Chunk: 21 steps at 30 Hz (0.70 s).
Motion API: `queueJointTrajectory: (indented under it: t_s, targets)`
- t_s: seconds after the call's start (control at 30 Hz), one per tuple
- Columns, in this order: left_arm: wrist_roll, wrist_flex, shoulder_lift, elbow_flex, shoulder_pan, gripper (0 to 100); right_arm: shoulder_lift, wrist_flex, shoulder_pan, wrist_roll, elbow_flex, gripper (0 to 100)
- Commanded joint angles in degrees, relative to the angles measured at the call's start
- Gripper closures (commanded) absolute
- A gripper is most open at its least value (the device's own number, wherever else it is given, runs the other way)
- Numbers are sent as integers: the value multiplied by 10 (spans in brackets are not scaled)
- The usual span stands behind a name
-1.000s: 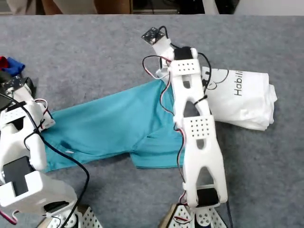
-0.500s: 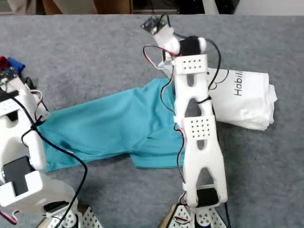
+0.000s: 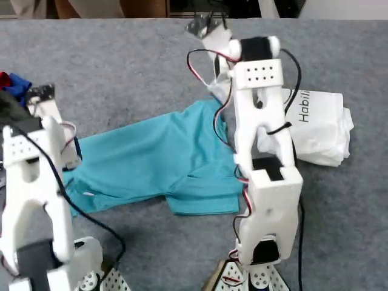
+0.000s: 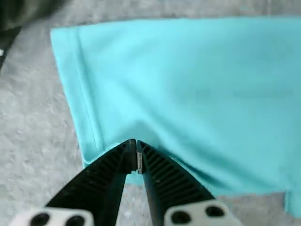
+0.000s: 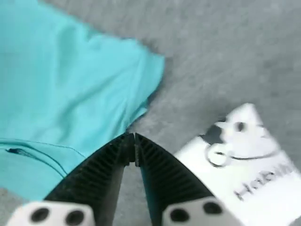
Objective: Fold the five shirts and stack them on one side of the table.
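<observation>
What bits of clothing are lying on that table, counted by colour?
teal shirt, spread out: 1
white shirt, folded: 1
red cloth at the table's edge, too cut off to call a shirt: 1
blue cloth beside it, likewise: 1
Total: 4

— What carries everything here?
— A grey, felt-like desk (image 3: 121, 73); its fuzzy surface shows up close in both wrist views too.
— And past its far edge?
— A brown wooden panel (image 3: 142, 7), just behind the desk.
</observation>
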Motion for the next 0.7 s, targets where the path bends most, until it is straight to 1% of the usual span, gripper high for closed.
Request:
queueJointTrajectory:
  t_s: [0.0,0.13,0.27,0.37,0.47,0.67]
  targets:
    - [-14,-23,-27,61,7,982,-48,-123,-6,5,140,995]
    - [-16,-33,-9,92,8,982,-40,-261,-4,5,247,995]
    - [-15,-34,11,98,5,982,-2,-328,-2,6,279,995]
    - [-18,-30,22,98,1,982,29,-325,-2,7,260,994]
    - [-21,-24,22,94,-25,982,57,-309,-1,10,229,994]
    - [-98,9,22,119,-74,982,121,-265,-1,10,151,994]
